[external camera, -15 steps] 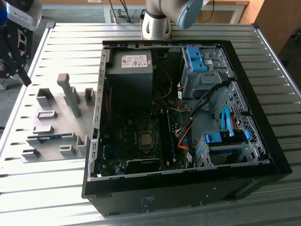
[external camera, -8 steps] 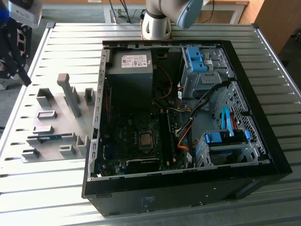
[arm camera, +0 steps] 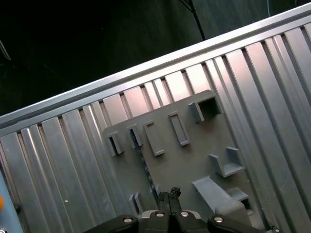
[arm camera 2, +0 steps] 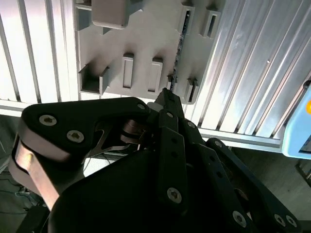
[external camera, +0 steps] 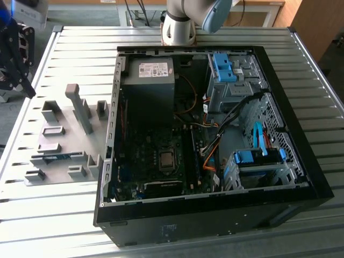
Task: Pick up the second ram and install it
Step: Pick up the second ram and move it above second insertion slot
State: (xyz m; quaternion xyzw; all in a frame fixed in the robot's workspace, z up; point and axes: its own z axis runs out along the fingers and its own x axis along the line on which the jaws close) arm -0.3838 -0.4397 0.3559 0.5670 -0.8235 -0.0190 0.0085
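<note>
Blue second ram [arm camera: 144,167] is standing edge-up in grey holder [arm camera: 194,160]; gripper [arm camera: 168,195] is hovering over it, narrow and empty, needing jaws squared across its flat faces.

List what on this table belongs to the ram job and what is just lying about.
Job: second ram, standing in the grey holder tray; gripper; open computer case; motherboard.

Lying about: power supply; blue drive brackets; cables.
</note>
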